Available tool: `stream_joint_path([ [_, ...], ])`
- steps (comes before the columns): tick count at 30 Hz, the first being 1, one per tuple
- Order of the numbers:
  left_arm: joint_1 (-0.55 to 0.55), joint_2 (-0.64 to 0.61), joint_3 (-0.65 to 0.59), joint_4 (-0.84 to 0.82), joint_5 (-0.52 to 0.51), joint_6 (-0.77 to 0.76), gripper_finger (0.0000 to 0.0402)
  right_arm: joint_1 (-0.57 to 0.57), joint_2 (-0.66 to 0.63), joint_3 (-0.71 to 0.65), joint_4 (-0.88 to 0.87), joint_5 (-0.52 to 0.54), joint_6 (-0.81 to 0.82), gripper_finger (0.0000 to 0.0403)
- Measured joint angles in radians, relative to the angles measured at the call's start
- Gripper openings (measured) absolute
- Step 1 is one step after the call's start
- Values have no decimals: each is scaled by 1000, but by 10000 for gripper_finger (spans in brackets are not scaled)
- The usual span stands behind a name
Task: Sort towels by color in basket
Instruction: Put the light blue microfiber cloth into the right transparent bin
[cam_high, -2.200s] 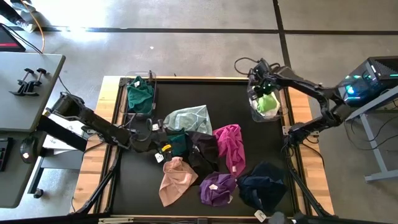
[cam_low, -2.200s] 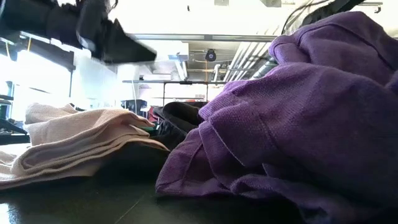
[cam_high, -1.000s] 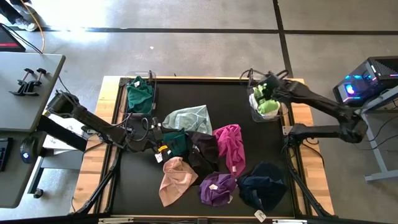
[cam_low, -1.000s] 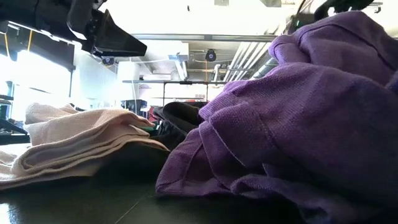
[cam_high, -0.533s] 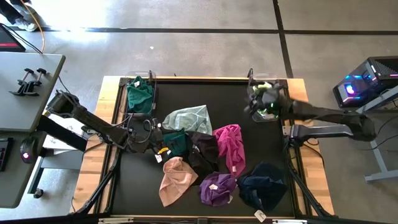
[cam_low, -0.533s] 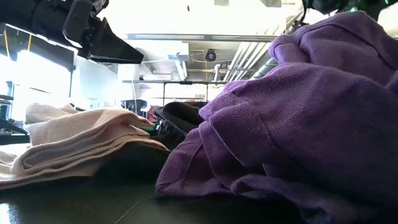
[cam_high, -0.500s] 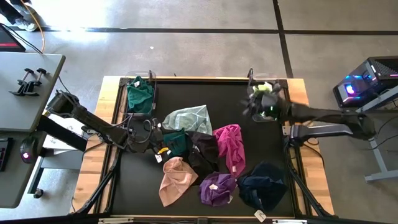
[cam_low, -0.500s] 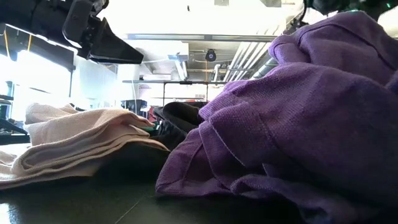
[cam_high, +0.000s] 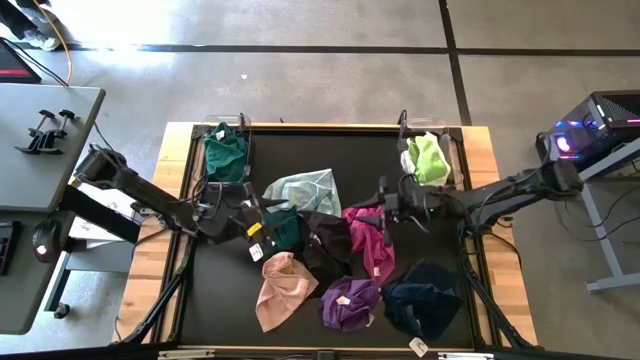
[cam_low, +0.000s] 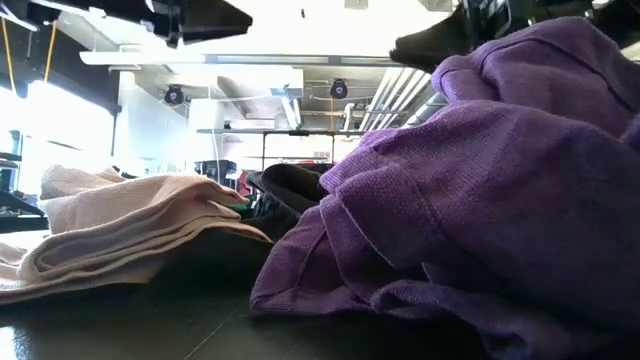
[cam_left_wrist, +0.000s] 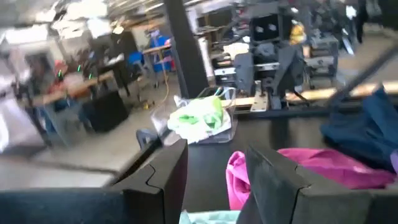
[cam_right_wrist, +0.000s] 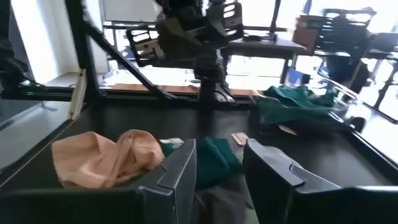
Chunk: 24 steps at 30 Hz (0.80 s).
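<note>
In the high view, loose towels lie on the black mat: pale mint (cam_high: 303, 190), dark green (cam_high: 283, 229), black (cam_high: 325, 247), magenta (cam_high: 369, 238), peach (cam_high: 282, 290), purple (cam_high: 350, 303) and navy (cam_high: 422, 298). A lime towel (cam_high: 428, 158) lies in the clear right basket (cam_high: 404, 132), and a dark green one (cam_high: 225, 152) in the left basket. My left gripper (cam_high: 252, 216) hovers open at the loose dark green towel's left edge. My right gripper (cam_high: 385, 210) hovers open over the magenta towel's far end. In the left wrist view, my left gripper (cam_left_wrist: 214, 180) holds nothing.
The mat's wooden frame (cam_high: 170, 200) borders the work area. The low view is filled by the purple towel (cam_low: 480, 200), with the peach one (cam_low: 130, 230) to its left and the black one (cam_low: 290, 190) behind. A desk (cam_high: 40, 140) stands left of the table.
My right gripper has left the lime towel lying in the right basket and swung toward the table's left and near edge, ending over the magenta towel. My left gripper has risen a little above the dark green towel. The loose towels have stayed where they were.
</note>
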Motion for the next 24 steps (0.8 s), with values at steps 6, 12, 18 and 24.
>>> stream_joint_path([
  [6,0,0,31,-18,13,72,147,-3,53,150,-157,36,2,125],
  [12,15,1,33,-77,-37,27,147,-88,234,361,-408,91,85,165],
  [18,1,0,33,-176,-315,-81,147,-177,494,578,-556,90,153,218],
  [24,-13,-21,33,-428,-331,-299,147,-250,748,825,-735,88,173,224],
])
